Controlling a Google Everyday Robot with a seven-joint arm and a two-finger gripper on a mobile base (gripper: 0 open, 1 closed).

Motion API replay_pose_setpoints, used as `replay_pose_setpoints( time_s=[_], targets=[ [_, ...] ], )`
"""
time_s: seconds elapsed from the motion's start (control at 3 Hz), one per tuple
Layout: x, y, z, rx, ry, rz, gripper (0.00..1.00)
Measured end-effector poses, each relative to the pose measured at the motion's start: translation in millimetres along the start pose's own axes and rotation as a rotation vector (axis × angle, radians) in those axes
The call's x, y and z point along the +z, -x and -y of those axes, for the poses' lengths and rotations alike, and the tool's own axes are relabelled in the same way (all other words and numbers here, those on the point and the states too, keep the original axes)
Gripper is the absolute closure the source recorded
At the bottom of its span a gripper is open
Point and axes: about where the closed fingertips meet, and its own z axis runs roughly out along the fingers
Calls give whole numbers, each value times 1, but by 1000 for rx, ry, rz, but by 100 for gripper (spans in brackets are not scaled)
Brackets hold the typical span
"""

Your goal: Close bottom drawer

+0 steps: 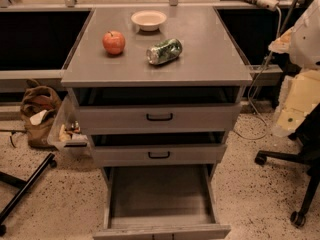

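Observation:
The bottom drawer (160,196) of the grey metal cabinet is pulled far out toward me. Its long flat tray is empty, and its plain front panel (162,232) lies at the lower edge of the view. Above it, the middle drawer (159,154) and the top drawer (159,117), both with black bar handles, stand slightly open. My gripper is not in view. A white and cream bulky shape (300,84) at the right edge is close to the camera; I cannot tell whether it is part of my arm.
On the cabinet top (210,64) are a red apple (114,42), a white bowl (149,20) and a green can lying on its side (164,51). A clear bin (67,134) stands on the floor at the cabinet's left. A brown bag (37,114) is at the left and a chair base (292,184) at the right.

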Motion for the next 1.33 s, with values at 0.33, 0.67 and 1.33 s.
replay_pose_setpoints(
  time_s=[0.33,0.67,1.33],
  targets=[
    [0,0,0,0,0,0,0],
    [18,-1,-7,27,26,27,0],
    [178,5,-63,107,250,142,0]
  ],
)
